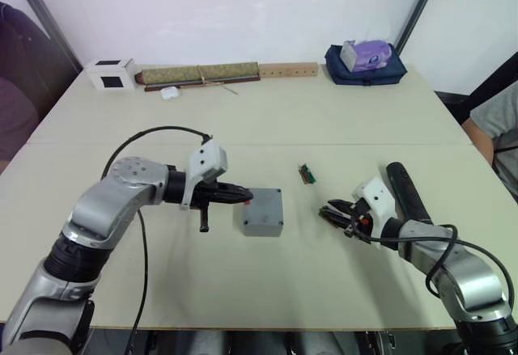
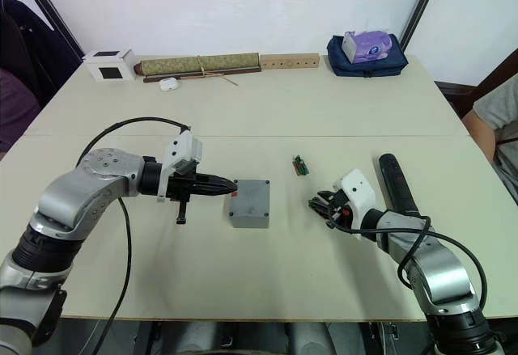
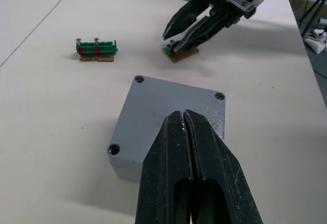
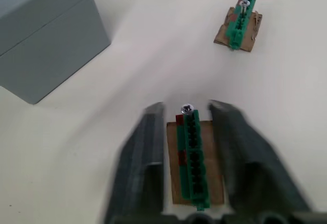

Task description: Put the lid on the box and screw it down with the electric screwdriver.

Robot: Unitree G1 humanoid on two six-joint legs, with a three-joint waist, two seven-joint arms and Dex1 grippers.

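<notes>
Beige table (image 1: 267, 120), white wall (image 1: 243, 7), lidded box (image 1: 263, 212)

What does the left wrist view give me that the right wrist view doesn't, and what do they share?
Left wrist alone: the lid's top face with its corner screw holes, the shut left gripper over it, and the right gripper from outside. Right wrist alone: the right gripper's open fingers straddling a green terminal strip, one screw standing in it. Both: the box and the second green strip.

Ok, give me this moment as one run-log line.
lid: on box | left gripper: shut, on lid | right gripper: open, straddling green screw holder | electric screwdriver: on table, untouched
</notes>
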